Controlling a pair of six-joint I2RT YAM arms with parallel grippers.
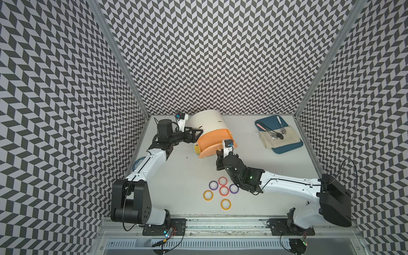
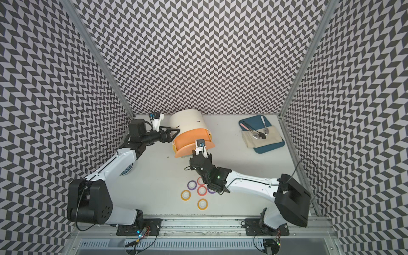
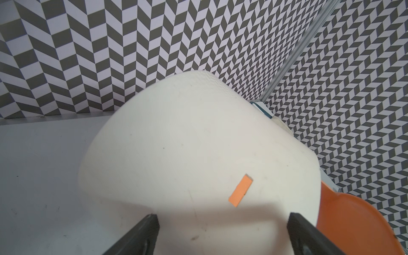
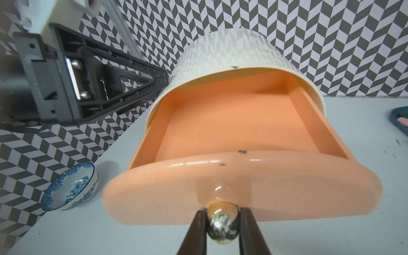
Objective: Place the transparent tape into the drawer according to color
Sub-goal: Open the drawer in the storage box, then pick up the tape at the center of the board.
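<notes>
Toward the back of the counter [image 1: 176,174], both top views: the cream round-topped cabinet [image 1: 207,123] stands with its peach drawer [image 1: 209,144] drawn well out. Both arms meet at it, probably one to steady it and one to pull.
Tape, both top views: six tape rolls [image 1: 223,191] lie flat in a loose cluster near the counter's front edge, well apart from the cabinet. None is in a drawer yet.
Tape look: each roll is a thin glossy ring around a white core. There are purple rolls [image 1: 213,185], red-pink rolls [image 1: 223,181] and yellow-orange rolls [image 1: 208,195], two of each.
Cluster cover: in a top view the right arm [image 2: 212,176] hides part of the rolls.
Left wrist, left fingers [image 3: 136,238]: they are spread wide on either side of the cabinet's curved cream shell. This looks like a brace to stop the cabinet sliding as the drawer moves, but actual contact cannot be told.
Right wrist, right fingers [image 4: 198,229]: they pinch the small metal knob [image 4: 223,225] on the peach drawer's front, the natural hold for drawing it out.
Right wrist, drawer inside: it is bare and open-topped, ready to take rolls.
Right wrist, bystander: a blue-patterned bowl [image 4: 70,187] sits on the counter beside the drawer.
</notes>
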